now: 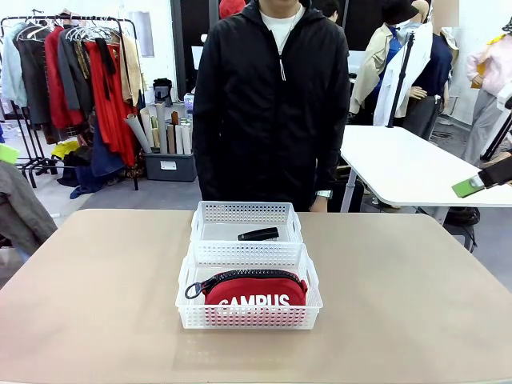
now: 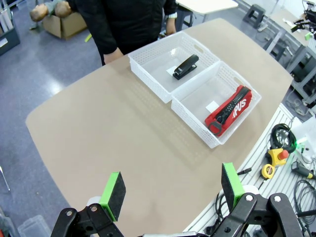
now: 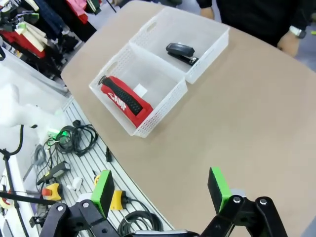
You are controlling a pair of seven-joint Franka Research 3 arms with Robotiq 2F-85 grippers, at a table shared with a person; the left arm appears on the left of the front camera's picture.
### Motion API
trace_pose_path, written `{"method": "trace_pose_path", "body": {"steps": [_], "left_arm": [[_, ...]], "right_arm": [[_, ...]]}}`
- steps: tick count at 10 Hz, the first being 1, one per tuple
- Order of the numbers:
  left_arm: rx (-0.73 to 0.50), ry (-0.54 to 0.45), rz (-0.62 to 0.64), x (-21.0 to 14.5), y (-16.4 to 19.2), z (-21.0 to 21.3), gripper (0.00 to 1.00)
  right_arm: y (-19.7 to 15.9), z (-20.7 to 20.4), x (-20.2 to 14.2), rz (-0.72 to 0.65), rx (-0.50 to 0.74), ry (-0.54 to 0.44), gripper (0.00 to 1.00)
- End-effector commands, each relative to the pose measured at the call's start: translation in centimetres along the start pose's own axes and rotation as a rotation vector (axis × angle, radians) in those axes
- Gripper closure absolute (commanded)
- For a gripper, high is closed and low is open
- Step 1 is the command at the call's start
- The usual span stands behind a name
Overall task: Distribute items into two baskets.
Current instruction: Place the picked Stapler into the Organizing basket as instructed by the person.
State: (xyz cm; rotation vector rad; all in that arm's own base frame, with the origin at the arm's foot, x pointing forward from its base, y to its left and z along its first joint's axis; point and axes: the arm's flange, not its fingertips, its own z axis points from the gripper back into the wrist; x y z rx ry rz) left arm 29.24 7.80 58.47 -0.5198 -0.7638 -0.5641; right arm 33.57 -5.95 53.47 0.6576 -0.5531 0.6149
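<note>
Two white lattice baskets stand end to end at the table's middle. In the far basket (image 1: 210, 218) (image 2: 148, 74) (image 3: 213, 52) lies a small black stapler (image 1: 258, 234) (image 2: 185, 66) (image 3: 180, 52). The near basket (image 1: 248, 318) (image 2: 195, 117) (image 3: 163, 112) holds the red CAMPUS pouch (image 1: 254, 291) (image 2: 229, 109) (image 3: 126, 97), its black zipper upward. My left gripper (image 2: 172, 190) hangs open high above the table's bare left part, well away from the baskets. My right gripper (image 3: 160, 191) is open too, high over the right part, with one green pad (image 1: 468, 188) showing at the right edge.
A person in a black jacket (image 1: 268, 104) stands at the far edge behind the baskets, hands (image 2: 112, 56) (image 3: 288, 43) down at the sides. Cables and small tools (image 3: 74, 143) (image 2: 279, 148) lie on the slotted rail on my side. A white table (image 1: 400, 164) stands back right.
</note>
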Motion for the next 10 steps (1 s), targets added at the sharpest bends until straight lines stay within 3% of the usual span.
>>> {"method": "trace_pose_path", "body": {"steps": [1,2,3,10], "left_arm": [[-0.002,-0.002,-0.001,-0.1,-0.1,0.0,0.00],[-0.002,-0.002,-0.001,-0.1,-0.1,0.0,0.00],[-0.002,-0.002,-0.001,-0.1,-0.1,0.0,0.00],[-0.002,-0.002,-0.001,-0.1,-0.1,0.0,0.00]], "right_arm": [[-0.1,-0.3,0.9,0.011,0.022,-0.023,0.00],[-0.3,-0.5,1.8,0.056,0.064,-0.029,0.00],[0.1,0.0,0.1,0.004,0.002,-0.001,0.00],[0.1,0.0,0.1,0.004,0.002,-0.001,0.00]]}}
